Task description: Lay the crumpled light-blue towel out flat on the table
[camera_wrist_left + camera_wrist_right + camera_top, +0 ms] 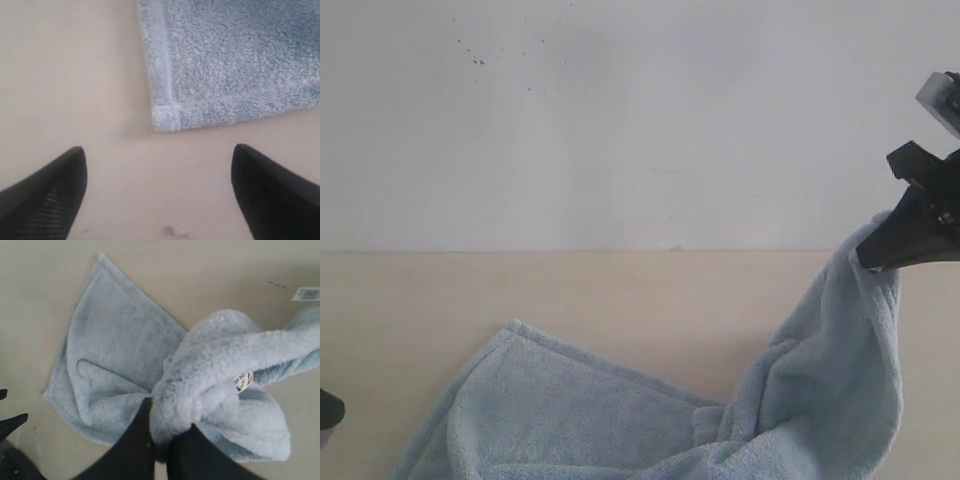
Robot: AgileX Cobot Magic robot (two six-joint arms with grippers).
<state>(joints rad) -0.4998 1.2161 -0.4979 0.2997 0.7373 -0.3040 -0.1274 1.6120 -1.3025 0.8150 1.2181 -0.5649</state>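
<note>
1. Far left, my left gripper (159,150) hovers low over the table (60,75), its jaws spread wide with nothing but bare beige wood between the two dark fingers (55,190).

2. Straight ahead of those open jaws, a hemmed corner of the light-blue towel (240,60) lies flat on the tabletop. It is close to the fingertips but touches neither one.

3. Between my two arms, the exterior view shows the towel's lower part resting on the table. It lies smooth toward the left jaws and bunches into folds toward the right ones, and part of it runs out of the frame.

4. From those folds the cloth climbs in a thick drape up to my right gripper (165,437). This gripper is held well above the table in front of the off-white wall (620,120), and its jaws are pinched shut on a thin bit of terry.

5. In the right wrist view, the gripped cloth bulges out just past the closed jaws. A small white tag (243,381) shows on the fold beyond them, and the rest of the towel hangs down to the table below.
</note>
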